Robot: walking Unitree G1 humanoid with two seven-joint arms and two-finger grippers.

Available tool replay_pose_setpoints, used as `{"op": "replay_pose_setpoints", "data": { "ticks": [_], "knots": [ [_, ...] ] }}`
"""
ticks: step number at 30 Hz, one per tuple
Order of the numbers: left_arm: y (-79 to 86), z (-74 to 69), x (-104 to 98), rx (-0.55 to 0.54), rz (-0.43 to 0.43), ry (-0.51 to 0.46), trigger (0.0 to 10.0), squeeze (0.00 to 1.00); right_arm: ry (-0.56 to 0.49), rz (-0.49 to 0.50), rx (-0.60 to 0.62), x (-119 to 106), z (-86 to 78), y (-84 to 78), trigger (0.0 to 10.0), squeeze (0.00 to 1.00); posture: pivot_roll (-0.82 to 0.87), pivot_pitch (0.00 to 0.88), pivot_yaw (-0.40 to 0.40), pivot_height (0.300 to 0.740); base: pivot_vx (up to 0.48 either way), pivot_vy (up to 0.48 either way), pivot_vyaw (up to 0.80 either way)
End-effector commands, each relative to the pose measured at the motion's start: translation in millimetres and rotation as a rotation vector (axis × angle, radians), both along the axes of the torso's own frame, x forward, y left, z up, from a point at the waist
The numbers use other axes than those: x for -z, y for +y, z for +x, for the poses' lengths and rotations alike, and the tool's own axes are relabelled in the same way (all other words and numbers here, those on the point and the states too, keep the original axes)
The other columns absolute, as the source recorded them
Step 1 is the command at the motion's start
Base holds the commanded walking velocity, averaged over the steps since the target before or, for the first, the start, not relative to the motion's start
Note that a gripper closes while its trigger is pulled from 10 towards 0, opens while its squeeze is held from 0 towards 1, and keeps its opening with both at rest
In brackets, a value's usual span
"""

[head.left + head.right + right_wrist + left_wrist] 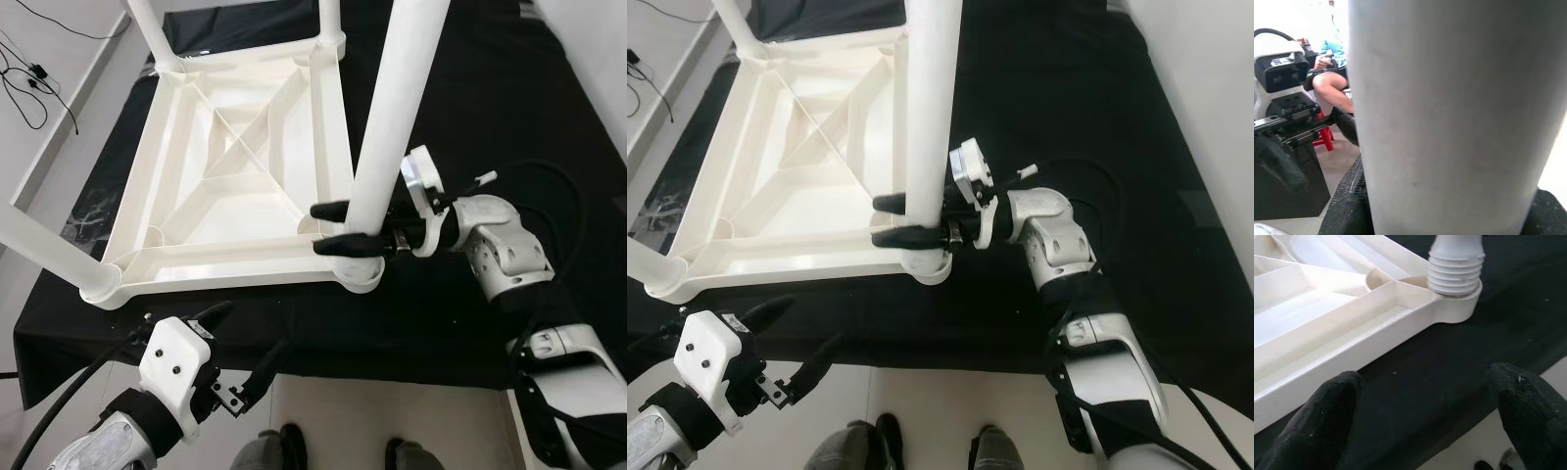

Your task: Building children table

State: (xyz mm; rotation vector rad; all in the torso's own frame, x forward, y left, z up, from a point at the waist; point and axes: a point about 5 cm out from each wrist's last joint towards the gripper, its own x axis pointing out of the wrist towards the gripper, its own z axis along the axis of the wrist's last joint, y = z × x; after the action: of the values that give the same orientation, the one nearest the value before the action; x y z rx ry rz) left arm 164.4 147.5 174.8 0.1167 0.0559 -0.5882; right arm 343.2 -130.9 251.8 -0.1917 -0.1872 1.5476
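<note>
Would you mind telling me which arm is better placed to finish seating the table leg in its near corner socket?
Right. The right gripper is shut on the white leg just above its corner socket. The left gripper hangs open at the black mat's near edge, holding nothing.

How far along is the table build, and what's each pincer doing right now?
Done: the upside-down tabletop lies on the black cloth, with a leg at the far corner and the near-left corner. In hand: the right pincer grips the near-right leg at its socket. The left pincer hangs open. Left: the far-left corner's leg looks partly cropped; seating unconfirmed.
</note>
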Motion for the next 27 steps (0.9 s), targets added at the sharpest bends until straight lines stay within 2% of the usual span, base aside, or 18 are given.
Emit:
{"op": "replay_pose_setpoints", "data": {
  "ticks": [1, 9, 10, 11, 12, 13, 14, 18, 20, 21, 23, 27],
  "knots": [
    [1.9, -3.0, 2, -0.004, 0.009, 0.024, 10.0, 0.00, 0.037, -0.033, 0.001, 13, 0.3, 3.5, 10.0, 0.00, 0.04, 0.364, 0.122, 0.740, 0.000, 0.000, 0.00],
    [2.4, -5.3, 1, -0.011, 0.010, 0.037, 10.0, 0.00, 0.016, -0.117, -0.053, 12, 0.4, -0.1, 10.0, 0.00, 0.05, 0.370, 0.124, 0.740, 0.000, 0.000, 0.00],
    [2.6, -5.6, 1, -0.010, 0.009, 0.039, 10.0, 0.00, 0.002, -0.159, -0.059, 14, 0.4, -1.7, 10.0, 0.00, 0.05, 0.373, 0.124, 0.740, 0.000, 0.000, 0.00],
    [2.6, -5.6, 1, -0.010, 0.009, 0.039, 10.0, 0.00, 0.002, -0.159, -0.059, 14, 0.4, -1.7, 10.0, 0.00, 0.05, 0.373, 0.124, 0.740, 0.000, 0.000, 0.00],
    [2.8, -5.9, 1, -0.010, 0.008, 0.041, 10.0, 0.00, -0.024, -0.211, -0.058, 19, 0.4, -2.5, 10.0, 0.00, 0.05, 0.374, 0.126, 0.740, 0.000, 0.000, 0.00],
    [2.8, -5.9, 1, -0.010, 0.008, 0.041, 10.0, 0.00, -0.024, -0.211, -0.058, 19, 0.4, -2.5, 10.0, 0.00, 0.05, 0.374, 0.126, 0.740, 0.000, 0.000, 0.00],
    [3.0, -6.1, 1, -0.009, 0.008, 0.043, 10.0, 0.00, -0.059, -0.265, -0.054, 23, 0.3, -2.3, 10.0, 0.00, 0.05, 0.374, 0.126, 0.740, 0.000, 0.000, 0.00],
    [3.1, -6.2, 1, -0.008, 0.008, 0.044, 10.0, 0.00, -0.088, -0.299, -0.063, 25, -0.9, -0.8, 10.0, 0.00, 0.05, 0.374, 0.127, 0.740, 0.000, 0.000, 0.00],
    [3.2, -6.1, 1, -0.007, 0.008, 0.047, 10.0, 0.00, -0.139, -0.371, -0.129, 28, -7.5, 4.2, 10.0, 0.00, 0.05, 0.373, 0.127, 0.740, 0.000, 0.000, 0.00],
    [3.2, -6.1, 1, -0.007, 0.008, 0.047, 10.0, 0.00, -0.139, -0.371, -0.129, 28, -7.5, 4.2, 10.0, 0.00, 0.05, 0.373, 0.127, 0.740, 0.000, 0.000, 0.00],
    [3.1, -5.3, 1, -0.007, 0.007, 0.048, 10.0, 0.00, -0.171, -0.463, -0.199, 32, -14.0, 6.9, 10.0, 0.00, 0.04, 0.372, 0.125, 0.740, 0.000, 0.000, 0.00],
    [2.8, -4.2, 1, -0.008, 0.005, 0.048, 10.0, 0.00, -0.182, -0.515, -0.231, 32, -15.8, 8.7, 10.0, 0.00, 0.04, 0.372, 0.120, 0.740, 0.000, 0.000, 0.00]
  ]
}}
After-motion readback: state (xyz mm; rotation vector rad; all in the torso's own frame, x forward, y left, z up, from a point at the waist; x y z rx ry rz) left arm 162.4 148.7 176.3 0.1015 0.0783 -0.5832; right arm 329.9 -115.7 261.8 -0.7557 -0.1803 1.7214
